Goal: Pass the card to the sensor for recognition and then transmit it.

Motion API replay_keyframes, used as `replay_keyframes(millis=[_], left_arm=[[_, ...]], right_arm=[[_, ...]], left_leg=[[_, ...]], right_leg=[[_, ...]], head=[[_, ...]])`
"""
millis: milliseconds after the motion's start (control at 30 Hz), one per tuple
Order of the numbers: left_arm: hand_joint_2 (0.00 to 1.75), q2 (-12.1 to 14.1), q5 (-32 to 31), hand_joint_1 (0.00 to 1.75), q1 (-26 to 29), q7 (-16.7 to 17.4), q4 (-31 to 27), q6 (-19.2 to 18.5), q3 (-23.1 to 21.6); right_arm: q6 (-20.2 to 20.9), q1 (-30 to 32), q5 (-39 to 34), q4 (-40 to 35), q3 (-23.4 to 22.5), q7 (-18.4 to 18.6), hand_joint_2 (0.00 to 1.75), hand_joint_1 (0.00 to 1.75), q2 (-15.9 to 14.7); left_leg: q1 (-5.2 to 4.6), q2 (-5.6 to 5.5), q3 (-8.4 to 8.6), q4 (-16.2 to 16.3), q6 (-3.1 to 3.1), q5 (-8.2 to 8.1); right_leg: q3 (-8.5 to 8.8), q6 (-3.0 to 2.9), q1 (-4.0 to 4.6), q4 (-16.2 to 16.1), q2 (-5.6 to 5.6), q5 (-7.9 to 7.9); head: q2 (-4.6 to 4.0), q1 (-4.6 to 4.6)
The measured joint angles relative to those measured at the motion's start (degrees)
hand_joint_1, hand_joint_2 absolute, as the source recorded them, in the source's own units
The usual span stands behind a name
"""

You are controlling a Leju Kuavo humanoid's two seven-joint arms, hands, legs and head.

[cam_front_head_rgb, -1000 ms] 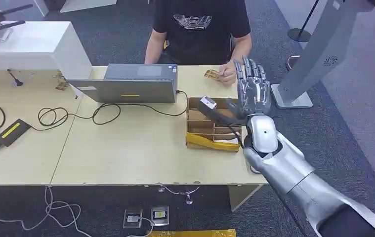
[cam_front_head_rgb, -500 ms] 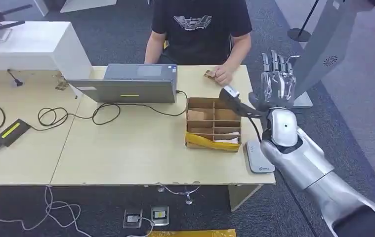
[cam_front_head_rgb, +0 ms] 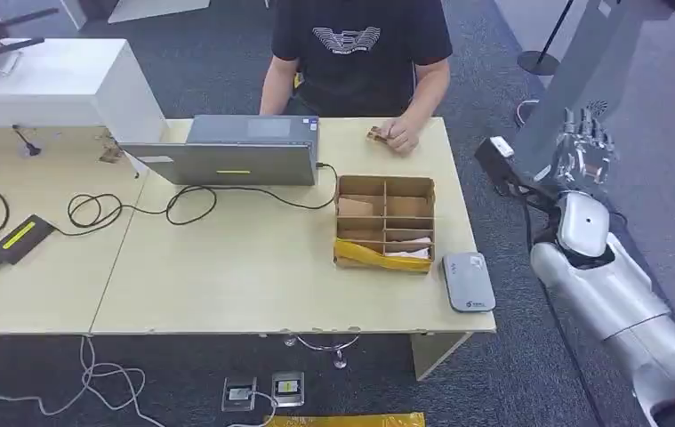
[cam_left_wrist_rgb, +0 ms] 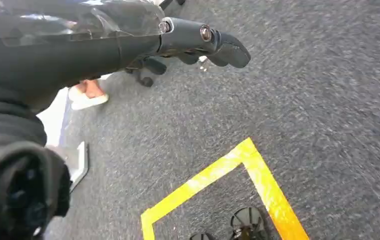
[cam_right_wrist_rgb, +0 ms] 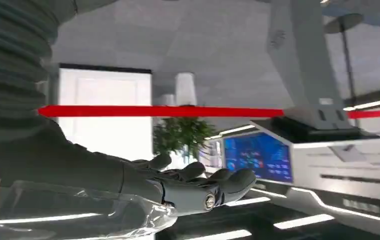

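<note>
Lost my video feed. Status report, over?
Right hand raised beside table, empty. Left hand hanging, empty. Sensor at table edge, unobstructed; card well off it.

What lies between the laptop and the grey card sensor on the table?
In the head view, the cardboard divider box sits between the laptop and the grey card sensor, with a black cable running from the laptop toward the box.

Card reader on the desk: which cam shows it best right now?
Head view. The grey card reader lies flat at the desk's front right corner, beside the cardboard organizer, fully unobstructed. The left wrist view looks down at carpet and yellow floor tape; the right wrist view looks out at the room. Neither takes in the desk.
</note>
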Motion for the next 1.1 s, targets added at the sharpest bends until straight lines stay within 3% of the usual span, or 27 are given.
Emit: replay_keyframes(millis=[333,767,800,1100], left_arm=[[0.00,0.02,0.61,0.00,1.31,0.00,0.04,0.00,3.12],[0.00,0.04,1.64,0.00,2.03,0.11,0.04,0.02,6.71],[0.00,0.04,1.68,0.00,2.06,0.11,0.04,0.02,6.95],[0.00,0.04,1.81,0.00,2.15,0.11,0.04,0.02,8.70]], right_arm=[[0.22,3.53,-1.18,5.79,-7.37,0.28,1.75,0.00,-3.91],[-2.84,9.47,-3.50,12.94,-19.76,0.24,1.75,0.00,-3.34],[-3.21,9.99,-4.08,13.39,-20.80,0.24,0.00,0.00,-3.34],[-7.04,18.08,-15.22,16.94,-30.10,0.15,0.00,0.00,-3.76]], left_leg=[[0.00,-0.01,-0.01,0.00,0.02,-0.02],[0.01,-0.05,-0.05,-0.01,0.03,-0.02],[0.00,-0.07,-0.04,-0.01,0.03,-0.02],[0.00,-0.13,-0.05,-0.01,0.04,-0.05]], right_leg=[[0.01,0.00,0.00,-0.01,-0.02,0.00],[0.00,0.00,0.01,-0.01,-0.11,0.00],[-0.01,0.00,0.01,-0.01,-0.11,0.00],[0.00,0.00,0.00,-0.05,-0.13,-0.02]], head=[[-0.02,0.00],[0.00,0.00],[-0.02,-0.02],[0.00,-0.04]])
